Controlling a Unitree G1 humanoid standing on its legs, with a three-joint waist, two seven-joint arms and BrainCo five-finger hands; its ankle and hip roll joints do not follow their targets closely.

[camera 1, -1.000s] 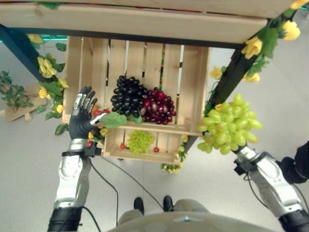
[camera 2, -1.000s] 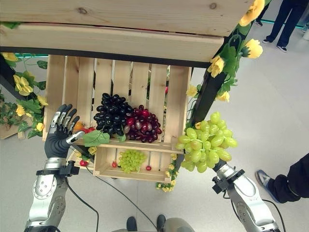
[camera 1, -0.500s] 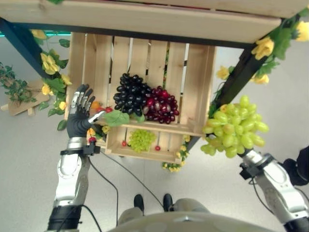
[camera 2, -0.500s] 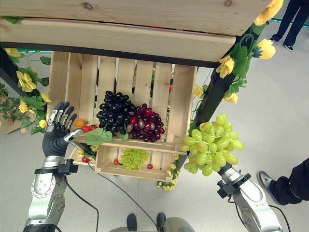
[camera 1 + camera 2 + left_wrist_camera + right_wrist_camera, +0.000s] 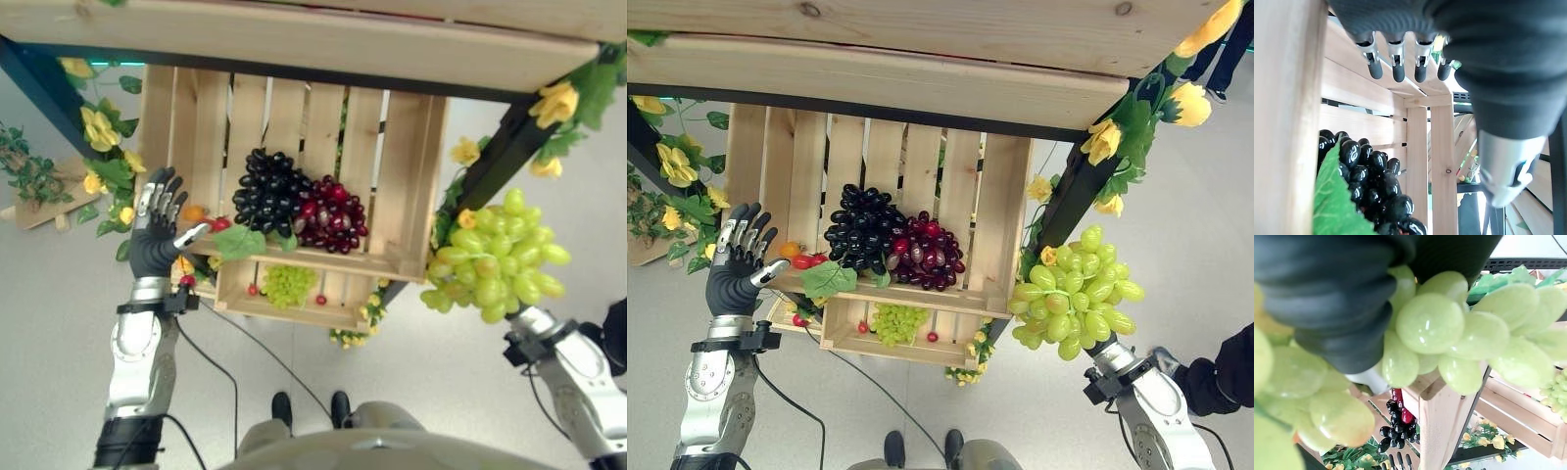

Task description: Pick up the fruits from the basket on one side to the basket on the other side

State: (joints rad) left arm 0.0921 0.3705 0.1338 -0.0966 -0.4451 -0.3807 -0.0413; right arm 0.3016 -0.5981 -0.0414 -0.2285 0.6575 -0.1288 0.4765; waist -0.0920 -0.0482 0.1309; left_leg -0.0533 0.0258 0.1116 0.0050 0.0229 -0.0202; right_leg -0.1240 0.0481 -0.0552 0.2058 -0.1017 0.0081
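the right hand (image 5: 1327,308) carries the green grape bunch (image 5: 495,264) clear of the wooden crate (image 5: 407,186) – its fingers are buried in the fruit, so i cannot tell their grip. keep the bunch level and swing it wide of the dark post (image 5: 495,157). the left hand (image 5: 155,240) waits spread beside the crate.

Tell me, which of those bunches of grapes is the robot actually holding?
The big pale green bunch, held by the right hand outside the crate. The black bunch, red bunch and small green bunch lie in the crates.
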